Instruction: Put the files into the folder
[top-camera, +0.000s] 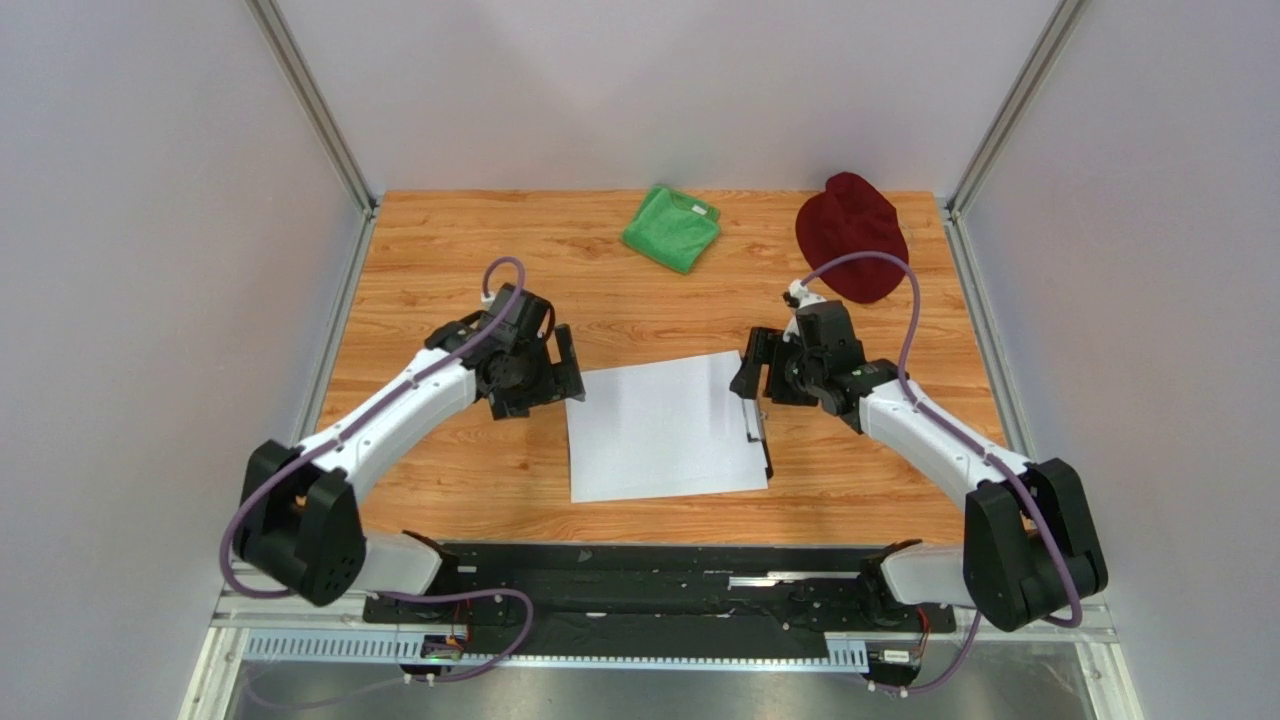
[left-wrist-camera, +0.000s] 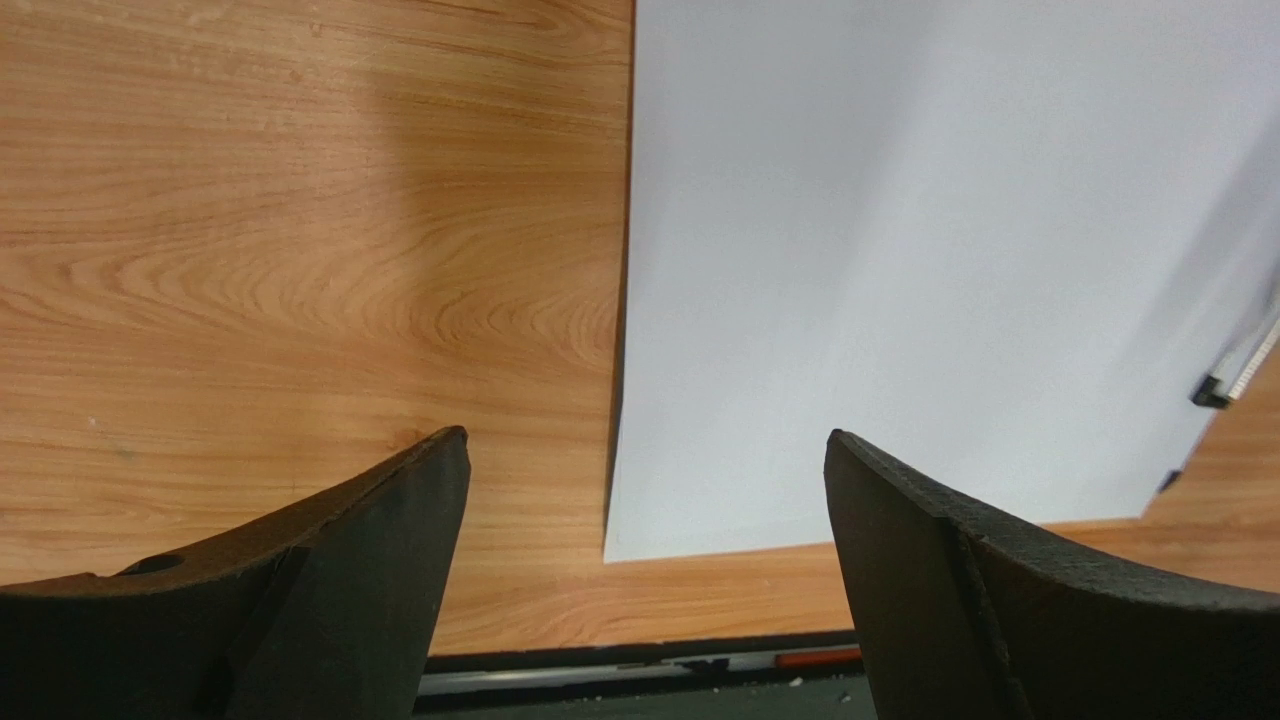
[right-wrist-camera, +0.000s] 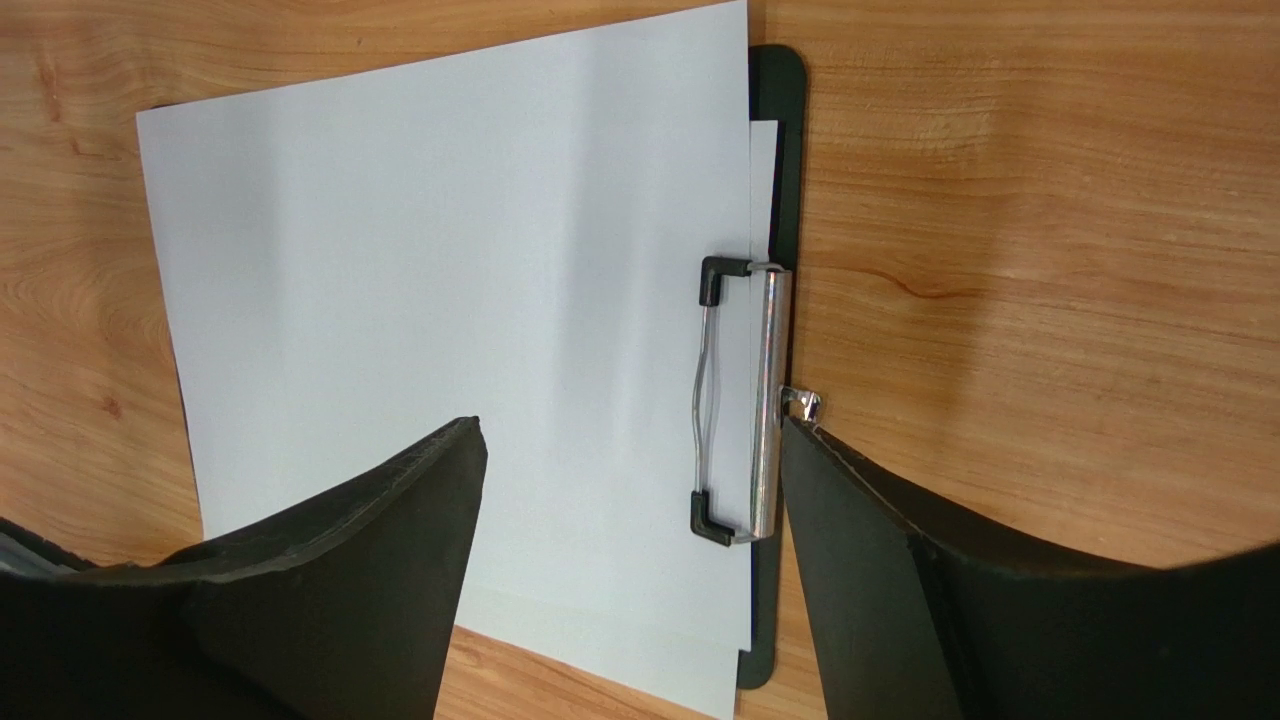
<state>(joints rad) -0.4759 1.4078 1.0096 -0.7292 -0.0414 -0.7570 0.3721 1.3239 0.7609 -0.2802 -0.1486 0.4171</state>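
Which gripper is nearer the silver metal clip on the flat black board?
Right. The right gripper hovers over the silver metal clip; the left gripper sits at the white paper sheets' opposite edge.

A wooden table (top-camera: 436, 255) with orange-brown grain sits inside plain pale grey walls (top-camera: 150, 225), with slanting aluminium posts (top-camera: 313, 105) at its back corners, under soft, even light.

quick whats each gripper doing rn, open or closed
left gripper: open, holding nothing
right gripper: open, holding nothing, above the folder
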